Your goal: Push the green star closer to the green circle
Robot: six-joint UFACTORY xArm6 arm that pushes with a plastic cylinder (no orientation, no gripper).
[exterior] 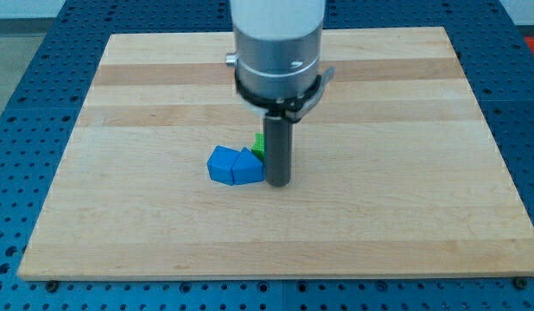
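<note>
My tip [277, 183] rests on the wooden board [397, 216] just below the middle. A green block [259, 145] shows only as a small piece at the rod's left side; the rod hides the rest, so I cannot tell its shape. Two blue blocks sit to the left of the tip: a blue block [222, 164] and a blue triangular block [247, 168], touching each other. The triangular one touches or nearly touches the rod. I see only this one green block.
The arm's grey and white wrist [278, 52] hangs over the board's upper middle and hides what lies behind it. A blue perforated table [25, 130] surrounds the board on all sides.
</note>
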